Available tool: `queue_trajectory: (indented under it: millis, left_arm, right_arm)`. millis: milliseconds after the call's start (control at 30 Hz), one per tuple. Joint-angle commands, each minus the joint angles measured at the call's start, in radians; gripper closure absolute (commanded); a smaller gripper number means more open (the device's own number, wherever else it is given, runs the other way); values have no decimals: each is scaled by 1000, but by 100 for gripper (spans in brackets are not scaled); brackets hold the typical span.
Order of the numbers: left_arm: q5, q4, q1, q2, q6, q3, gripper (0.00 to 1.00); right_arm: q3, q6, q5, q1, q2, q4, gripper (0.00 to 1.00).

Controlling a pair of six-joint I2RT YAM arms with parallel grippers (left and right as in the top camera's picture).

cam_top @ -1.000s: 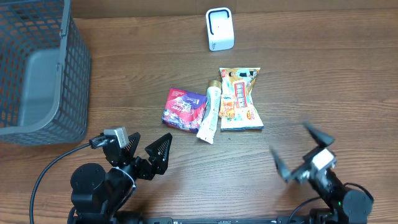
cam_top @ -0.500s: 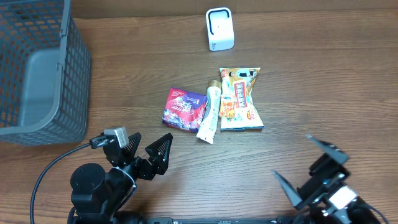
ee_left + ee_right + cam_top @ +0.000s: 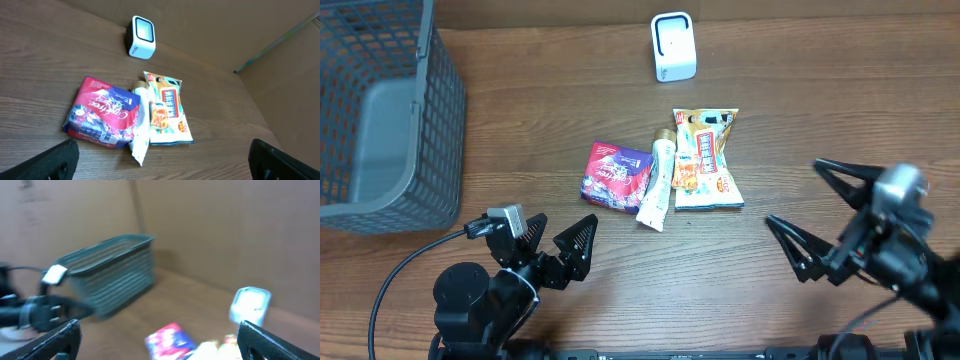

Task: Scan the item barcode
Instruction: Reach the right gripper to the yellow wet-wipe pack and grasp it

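Three items lie together mid-table: a red-purple snack packet [image 3: 617, 175], a white tube [image 3: 657, 185] and an orange snack bag [image 3: 705, 160]. The white scanner [image 3: 673, 47] stands behind them at the far edge. My left gripper [image 3: 552, 240] is held well above the table at the front left, open and empty, its camera facing the packet [image 3: 102, 117], the tube [image 3: 141, 135], the bag [image 3: 167, 107] and the scanner [image 3: 141, 36]. My right gripper [image 3: 795, 193] is raised right of the bag, open and empty. Its blurred view catches the packet [image 3: 170, 339] and the scanner [image 3: 250, 305]. No barcode is legible.
A dark grey mesh basket [image 3: 380, 110] fills the back left corner and also appears in the right wrist view as the basket [image 3: 112, 270]. A cable [image 3: 410, 265] trails from the left gripper's camera toward the front edge.
The right arm has lifted from the front right corner and tilted up, jaws still wide. The left arm and the items have not moved.
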Motion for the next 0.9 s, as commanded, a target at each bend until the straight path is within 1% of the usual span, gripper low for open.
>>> queue_trajectory:
  millis: [0,67,100,133,167,200,267,300,333,367,400,433,500,533,567,667,767,800,833,867]
  left_arm:
    - [11,-3,5,-6,-11,6,0]
    - [10,-9,5,-6,-11,6,0]
    - [10,-12,5,-6,-11,6,0]
    - [10,-12,5,-6,-11,6,0]
    - [10,-12,5,-6,-11,6,0]
    - [10,-13,5,-6,-10,6,0]
    - [9,-19,5,-6,-10,6,0]
    - [6,-24,5,-6,-10,6,0]
    - [6,-24,5,-6,-10,6,0]
    - [6,-24,5,-6,-10,6,0]
    - [6,-24,5,-6,-10,6,0]
    - [6,-24,5,-6,-10,6,0]
    - [6,-24,5,-6,-10,6,0]
    - [6,-24,5,-6,-10,6,0]
    - [6,-25,5,-6,-10,6,0]
    - [7,-27,5,-6,-10,6,0]
    - [7,-27,5,-6,-10,6,0]
    - [7,-27,5,-6,-10,6,0]
    - [7,-27,5,-6,-10,6,0]
    - [7,-27,5,-6,-10,6,0]
  right_arm:
    - [18,10,-249,4,84,2,0]
    - [18,64,-222,4,137,10,0]
    - [19,146,-150,4,177,5,0]
    - [19,185,-102,4,197,-3,0]
    - [21,271,0,4,248,-10,0]
    - [24,286,11,4,282,-10,0]
    - [52,286,11,4,356,-36,0]
    - [98,277,22,5,433,-96,0]
    - [128,254,32,5,473,-138,0]
    - [205,204,95,9,563,-253,0]
    - [301,137,206,19,659,-404,0]
    - [362,105,286,30,719,-493,0]
    - [465,97,422,54,827,-616,0]
    - [499,97,449,64,874,-642,0]
    - [521,106,436,79,933,-631,0]
    - [511,113,381,100,1007,-562,0]
    - [509,112,380,117,1074,-515,0]
    - [509,112,380,119,1091,-502,3]
    - [509,114,384,125,1122,-484,13]
    - [509,120,387,126,1131,-479,18]
